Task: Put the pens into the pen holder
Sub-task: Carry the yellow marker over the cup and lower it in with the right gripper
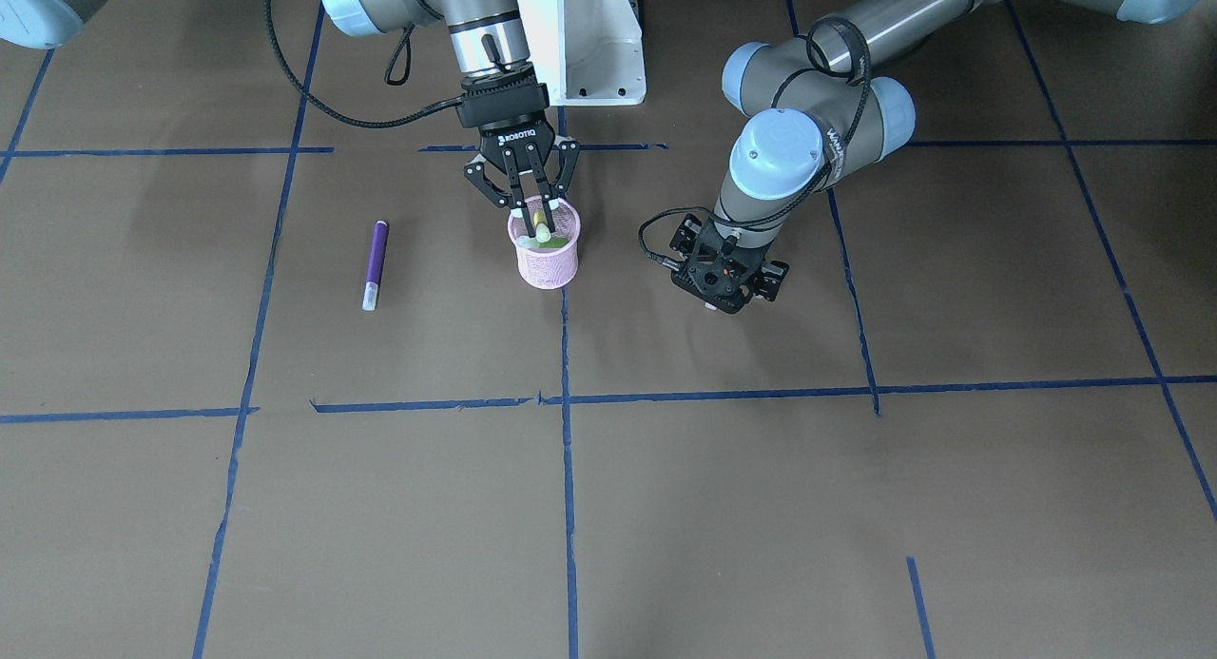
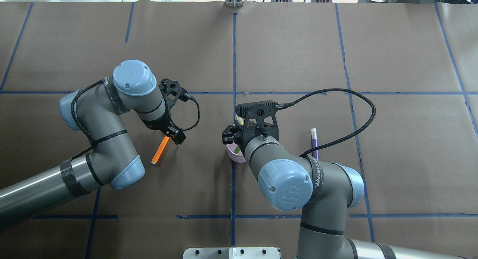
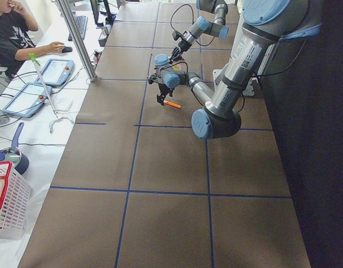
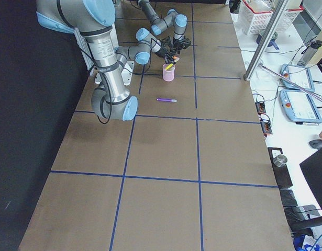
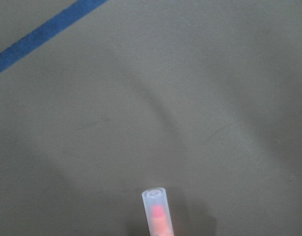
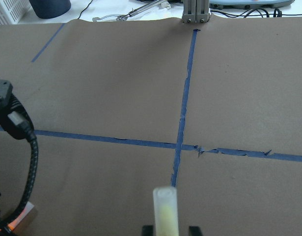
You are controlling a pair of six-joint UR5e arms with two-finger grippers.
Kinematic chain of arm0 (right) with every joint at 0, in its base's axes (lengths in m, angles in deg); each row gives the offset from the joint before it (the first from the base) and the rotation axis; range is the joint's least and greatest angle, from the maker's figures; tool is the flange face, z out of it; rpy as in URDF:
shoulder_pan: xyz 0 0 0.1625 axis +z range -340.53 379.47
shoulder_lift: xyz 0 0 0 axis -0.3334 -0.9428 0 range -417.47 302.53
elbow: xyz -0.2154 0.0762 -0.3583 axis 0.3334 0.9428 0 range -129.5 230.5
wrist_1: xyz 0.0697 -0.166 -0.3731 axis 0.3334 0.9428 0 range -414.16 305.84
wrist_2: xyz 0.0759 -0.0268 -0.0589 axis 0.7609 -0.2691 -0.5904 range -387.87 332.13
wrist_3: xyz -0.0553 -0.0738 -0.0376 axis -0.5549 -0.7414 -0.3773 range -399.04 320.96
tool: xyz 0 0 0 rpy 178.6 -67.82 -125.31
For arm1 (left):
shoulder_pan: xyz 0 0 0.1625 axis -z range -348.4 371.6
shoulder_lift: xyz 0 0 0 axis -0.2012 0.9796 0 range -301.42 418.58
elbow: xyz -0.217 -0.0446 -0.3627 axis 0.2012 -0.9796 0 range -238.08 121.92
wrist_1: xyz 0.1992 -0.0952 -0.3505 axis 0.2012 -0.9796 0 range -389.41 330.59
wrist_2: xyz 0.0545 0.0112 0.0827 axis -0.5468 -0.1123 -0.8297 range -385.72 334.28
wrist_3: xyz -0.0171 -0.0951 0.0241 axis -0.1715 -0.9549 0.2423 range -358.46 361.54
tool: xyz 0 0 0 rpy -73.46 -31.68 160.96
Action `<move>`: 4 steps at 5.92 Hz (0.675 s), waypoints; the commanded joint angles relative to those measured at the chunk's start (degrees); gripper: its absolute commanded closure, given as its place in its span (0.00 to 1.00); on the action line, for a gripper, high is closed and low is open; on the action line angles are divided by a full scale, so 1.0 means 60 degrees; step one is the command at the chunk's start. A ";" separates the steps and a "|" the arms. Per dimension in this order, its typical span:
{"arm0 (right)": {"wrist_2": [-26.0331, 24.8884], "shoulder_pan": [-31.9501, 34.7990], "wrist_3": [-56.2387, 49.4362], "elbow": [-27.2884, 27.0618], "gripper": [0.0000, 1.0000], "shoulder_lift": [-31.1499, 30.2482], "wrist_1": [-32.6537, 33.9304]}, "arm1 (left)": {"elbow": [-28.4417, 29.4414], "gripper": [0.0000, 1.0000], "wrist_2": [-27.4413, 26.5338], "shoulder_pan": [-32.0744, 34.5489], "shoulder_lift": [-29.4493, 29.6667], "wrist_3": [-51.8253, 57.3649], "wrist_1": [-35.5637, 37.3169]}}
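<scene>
The pink mesh pen holder (image 1: 547, 264) stands near the table's middle; it also shows in the overhead view (image 2: 235, 155). My right gripper (image 1: 532, 222) sits at its mouth, opening around the yellow pen (image 1: 541, 225), whose pale cap shows between the fingertips in the right wrist view (image 6: 165, 209). The purple pen (image 1: 376, 262) lies flat on the table on my right, clear of both arms (image 2: 314, 142). My left gripper (image 2: 174, 135) is open just above the orange pen (image 2: 160, 150), which lies on the table; its cap shows in the left wrist view (image 5: 157, 209).
The white robot base (image 1: 599, 41) stands just behind the holder. The right arm's cable (image 2: 358, 102) loops over the table above the purple pen. A person (image 3: 9, 28) sits at a side bench with tablets, off the table. Blue tape lines cross the brown surface.
</scene>
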 commanded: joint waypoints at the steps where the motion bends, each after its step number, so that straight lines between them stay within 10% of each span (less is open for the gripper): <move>1: -0.0007 0.0006 -0.0002 0.0165 0.00 -0.0033 -0.0611 | -0.0010 0.00 0.0000 0.0013 -0.0017 0.0000 0.0000; 4: 0.2072 0.1082 -0.0192 -0.0314 0.00 -0.0003 -0.0221 | 0.0048 0.00 0.0000 -0.0002 -0.0032 0.0030 0.0000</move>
